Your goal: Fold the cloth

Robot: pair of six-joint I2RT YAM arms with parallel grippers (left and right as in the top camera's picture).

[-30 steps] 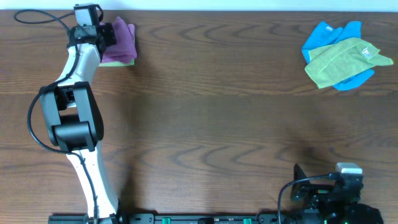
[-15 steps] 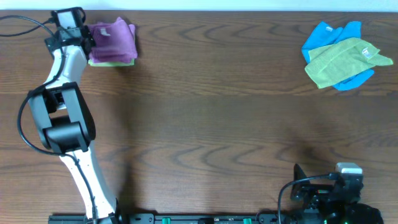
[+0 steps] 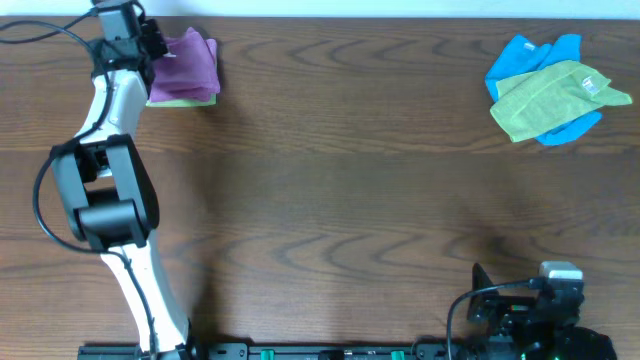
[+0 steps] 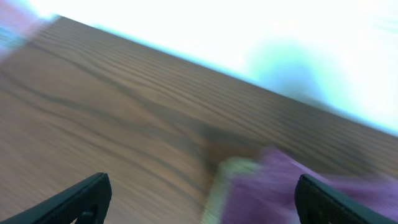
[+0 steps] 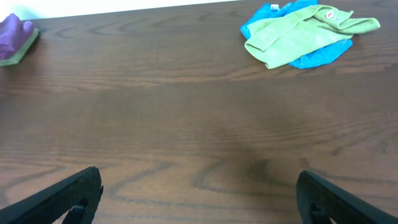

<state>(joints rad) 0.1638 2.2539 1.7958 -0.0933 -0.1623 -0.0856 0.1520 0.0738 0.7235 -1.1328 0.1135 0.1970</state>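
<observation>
A purple cloth (image 3: 188, 62) lies folded at the table's far left, on top of a lime-green cloth (image 3: 186, 100). A white tag shows on it. My left gripper (image 3: 150, 42) is open and empty just left of it, above the table. The left wrist view is blurred: the purple cloth (image 4: 292, 186) and a green edge (image 4: 217, 186) show between the open jaws of the left gripper (image 4: 202, 194). My right gripper (image 3: 488, 298) is open and empty at the near right edge. Its wrist view (image 5: 199, 190) shows bare table and the purple cloth (image 5: 15, 31) far off.
A lime-green cloth with a white tag (image 3: 555, 95) lies crumpled on a blue cloth (image 3: 530, 55) at the far right corner. Both also show in the right wrist view (image 5: 298, 37). The table's far edge runs just behind both piles.
My left gripper drew back left off the purple cloth, then shifted slightly right and toward the far edge. The cloth stays on the green one. The right arm has not moved.
</observation>
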